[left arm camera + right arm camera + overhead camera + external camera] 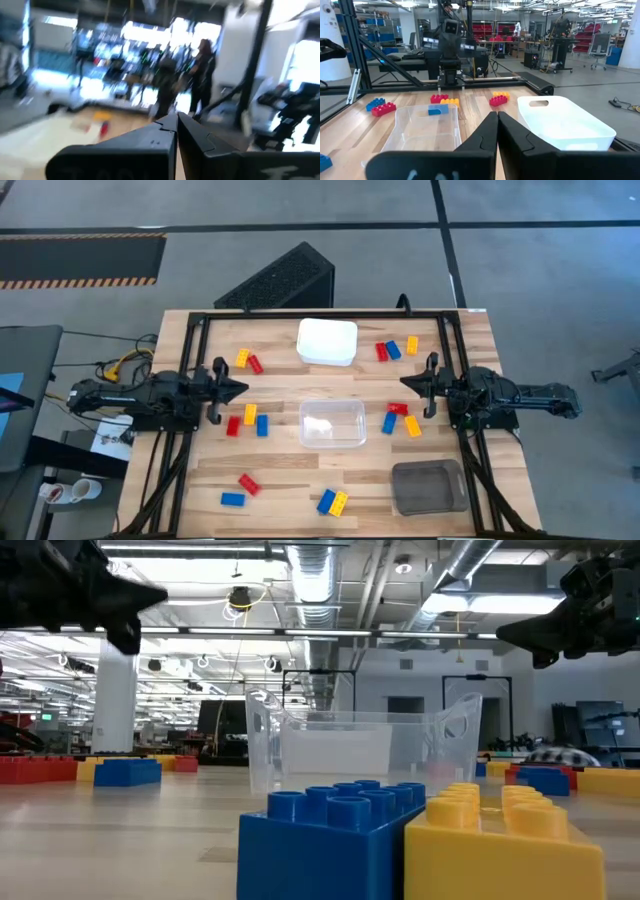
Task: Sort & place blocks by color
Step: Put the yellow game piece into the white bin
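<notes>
Table (280, 470): blocks lie scattered in mixed-colour clusters, none yet in the white tray (327, 341), clear tray (332, 424) or grey tray (428, 486).
Left gripper (240, 389): fingers pressed shut, empty, hovering at the left edge.
Right gripper (406, 383): fingers closed too, empty, at the right edge.
Blocks (249, 420): red, yellow and blue touch; a grab could drag a neighbour along, wrong colour.

Wooden table (280, 470) carries scattered blocks (250, 417), white tray (327, 341), clear tray (332, 424), grey tray (428, 486).
</notes>
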`<action>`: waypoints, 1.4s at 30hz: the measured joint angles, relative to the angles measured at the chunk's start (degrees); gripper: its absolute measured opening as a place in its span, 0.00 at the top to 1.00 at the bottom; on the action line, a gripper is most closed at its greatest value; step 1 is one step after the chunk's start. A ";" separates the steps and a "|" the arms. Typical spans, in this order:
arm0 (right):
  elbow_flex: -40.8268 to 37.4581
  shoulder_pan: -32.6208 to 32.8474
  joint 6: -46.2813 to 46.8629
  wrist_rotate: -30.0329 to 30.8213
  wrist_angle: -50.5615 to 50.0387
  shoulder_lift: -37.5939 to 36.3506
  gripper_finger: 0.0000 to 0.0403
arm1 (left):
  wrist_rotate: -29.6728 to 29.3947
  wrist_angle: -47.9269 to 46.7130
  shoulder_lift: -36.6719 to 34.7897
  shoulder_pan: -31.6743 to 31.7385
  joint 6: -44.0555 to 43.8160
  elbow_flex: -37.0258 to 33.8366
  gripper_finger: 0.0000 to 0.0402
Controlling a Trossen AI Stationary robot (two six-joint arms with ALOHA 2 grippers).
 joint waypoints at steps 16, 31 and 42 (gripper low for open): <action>-0.01 0.00 -0.02 0.00 0.00 0.00 0.92 | 2.50 0.51 0.00 0.00 1.54 0.00 1.00; -0.01 0.00 0.00 0.00 0.00 -0.02 0.92 | 6.41 -1.55 -0.02 0.00 -2.08 0.81 1.00; -0.02 -0.02 0.00 0.01 0.00 0.00 0.92 | 6.06 -4.78 0.00 -0.02 -2.27 0.98 1.00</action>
